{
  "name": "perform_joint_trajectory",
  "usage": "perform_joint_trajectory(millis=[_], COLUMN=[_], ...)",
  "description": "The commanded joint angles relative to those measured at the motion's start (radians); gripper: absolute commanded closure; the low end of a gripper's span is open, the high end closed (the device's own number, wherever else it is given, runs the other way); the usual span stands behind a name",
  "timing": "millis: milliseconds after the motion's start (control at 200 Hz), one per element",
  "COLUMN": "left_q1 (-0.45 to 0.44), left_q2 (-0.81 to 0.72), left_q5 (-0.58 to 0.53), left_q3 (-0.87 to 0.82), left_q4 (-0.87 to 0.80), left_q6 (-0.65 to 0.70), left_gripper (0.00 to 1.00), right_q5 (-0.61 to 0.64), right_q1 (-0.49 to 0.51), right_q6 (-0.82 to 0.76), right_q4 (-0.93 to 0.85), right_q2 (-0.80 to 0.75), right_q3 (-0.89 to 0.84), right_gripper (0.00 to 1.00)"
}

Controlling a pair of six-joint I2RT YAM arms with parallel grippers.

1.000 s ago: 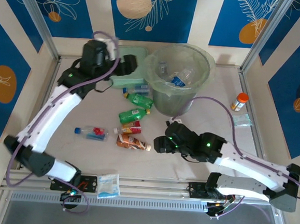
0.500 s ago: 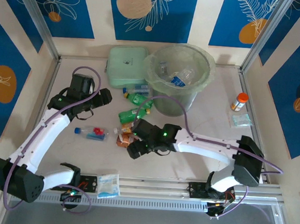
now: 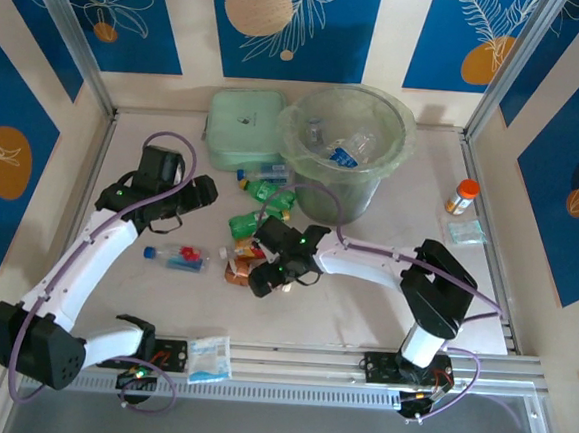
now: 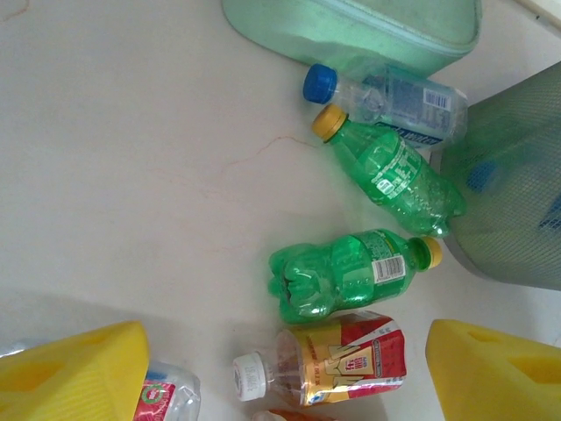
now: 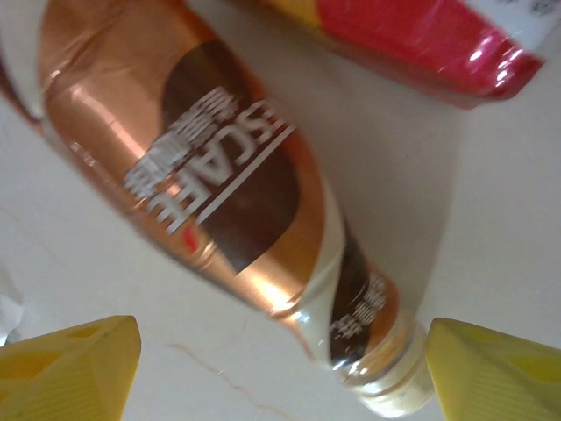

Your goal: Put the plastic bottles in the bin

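Several plastic bottles lie in front of the bin [image 3: 378, 173], a pale green bucket with more bottles inside. My right gripper [image 3: 265, 278] hangs open just over a copper-brown bottle [image 5: 202, 167], whose neck lies close to the right finger [image 5: 500, 368]; nothing is gripped. The left gripper [image 3: 206, 192] is open above the table, off to the left of a red-and-yellow labelled bottle [image 4: 351, 360]. Beyond that lie two green bottles [image 4: 351, 274] [image 4: 394, 171] and a clear blue-capped bottle [image 4: 386, 88]. A clear bottle with a red label [image 3: 176, 257] lies further left.
A flat pale green box [image 3: 243, 128] sits at the back, left of the bin. An orange-capped amber vial [image 3: 462, 197] and a small packet [image 3: 466, 231] are at the right. A white-blue packet [image 3: 209, 359] rests on the front rail.
My right arm has swung left across the table and come down over the copper-brown bottle. The left arm has pulled back from the flat box to a spot left of the bottles.
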Motion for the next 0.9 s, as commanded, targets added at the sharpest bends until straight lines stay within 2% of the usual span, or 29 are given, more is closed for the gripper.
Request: perform_joint_trajectory(millis=[0,350,500,550,720,795,890], left_q1=[0.011,0.01,0.01,0.009,0.01,0.011,0.01], left_q2=[0.003,0.019,0.023,0.023,0.026,0.026,0.028], left_q5=[0.017,0.031,0.036,0.034,0.036,0.037,0.039], left_q3=[-0.015,-0.012,-0.012,-0.013,-0.018,-0.021,-0.021], left_q4=[0.002,0.015,0.021,0.019,0.024,0.029,0.031], left_q6=[-0.016,-0.024,-0.024,-0.022,-0.023,-0.025,-0.027], left_gripper=[0.18,0.18,0.19,0.19,0.19,0.19,0.2], right_q5=[-0.058,-0.052,-0.051,-0.053,-0.044,-0.04,-0.038], right_q1=[-0.013,0.012,0.018,0.018,0.037,0.042,0.04], right_q6=[-0.05,-0.046,-0.044,-0.043,-0.048,-0.047,-0.045], right_q4=[0.019,0.004,-0.011,-0.014,-0.039,-0.043,-0.045], right_q2=[0.041,0.096,0.104,0.106,0.117,0.121,0.123], right_q3=[0.042,0.049,0.055,0.056,0.065,0.067,0.067], right_gripper=[0.15,0.23,0.32,0.32,0.24,0.24,0.3])
